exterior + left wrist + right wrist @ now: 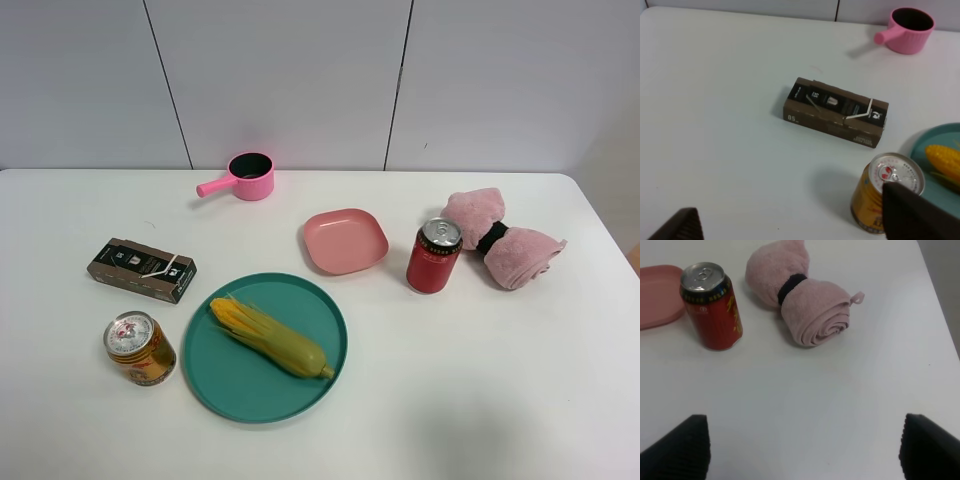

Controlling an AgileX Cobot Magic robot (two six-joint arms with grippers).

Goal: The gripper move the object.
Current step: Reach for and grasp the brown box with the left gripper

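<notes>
Approach step | left gripper (790, 220) open and empty above the surface (715, 100) | object (835, 112) lies ahead, untouched | next calls for lowering, straddling its narrow width, closing

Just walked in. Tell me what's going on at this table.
Nothing is being handled yet. The dark carton lies flat on the white table, untouched, next to the gold can and the teal plate holding a corn cob. The left gripper hangs open above that side, with the carton in its camera's view. The right gripper hangs open near the red can and the rolled pink towel. Neither holds anything.
</notes>
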